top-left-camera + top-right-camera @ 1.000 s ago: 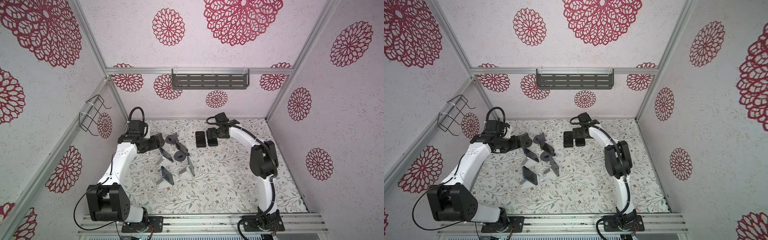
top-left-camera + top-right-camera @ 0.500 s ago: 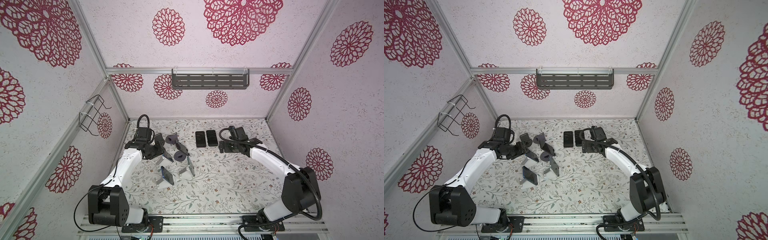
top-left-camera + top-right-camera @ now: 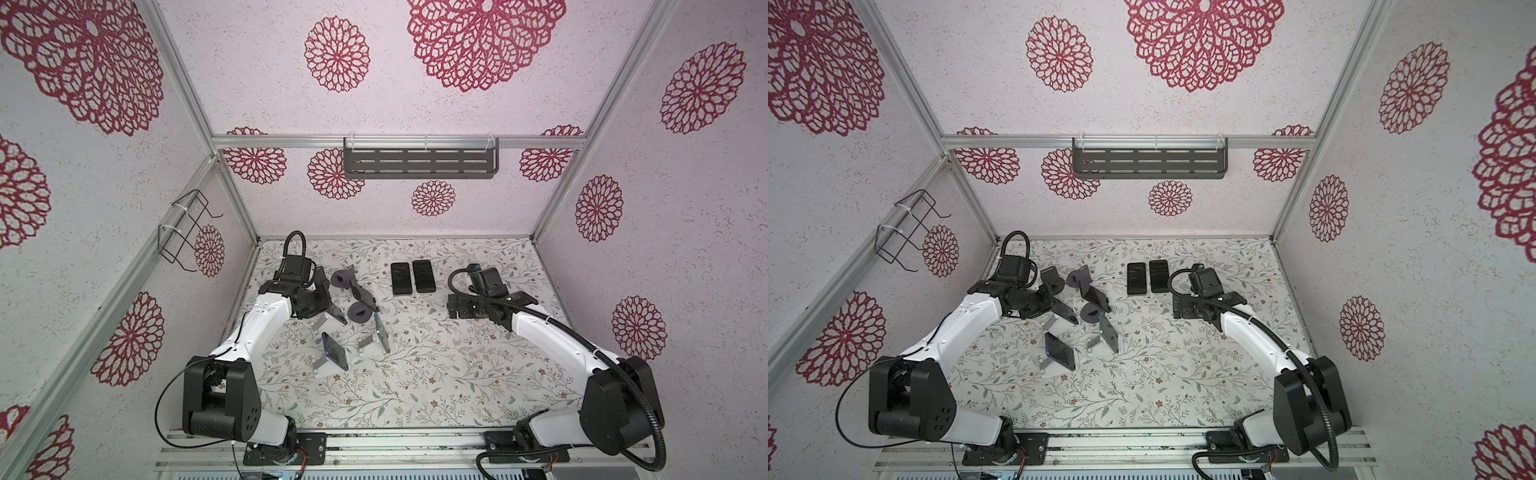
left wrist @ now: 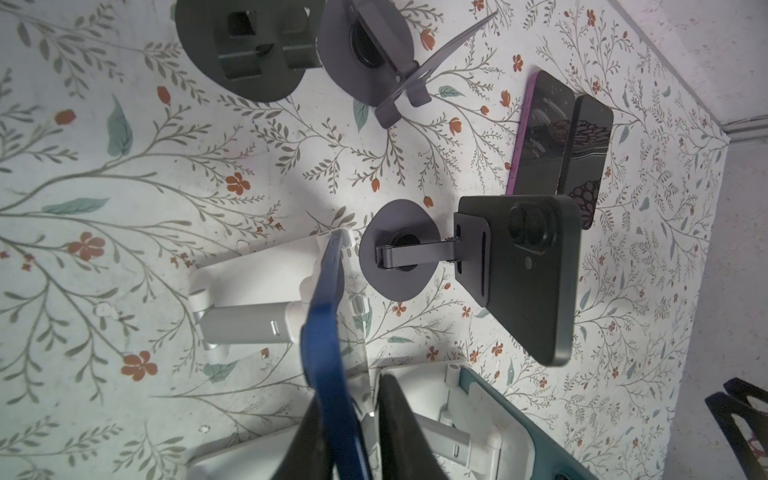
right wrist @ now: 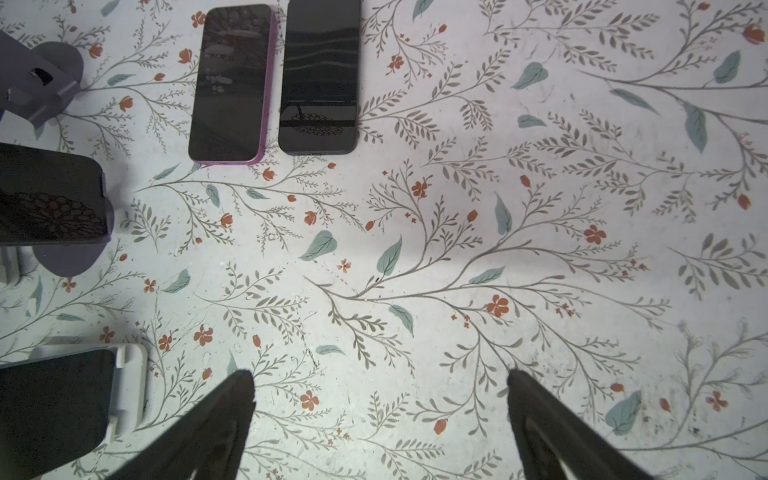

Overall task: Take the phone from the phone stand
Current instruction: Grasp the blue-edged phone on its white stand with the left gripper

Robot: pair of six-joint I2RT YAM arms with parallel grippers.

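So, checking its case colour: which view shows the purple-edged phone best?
Right wrist: the purple-edged phone lies close, whole, unobstructed. Both top views show it tiny; left wrist shows it slanted, its end hidden behind a mounted phone.

Left clamps, right gapes
Our left gripper grips the phone edge-on; right gripper hovers low, jaws wide apart.

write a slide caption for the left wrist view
left gripper pinching the blue phone seated in its white phone stand
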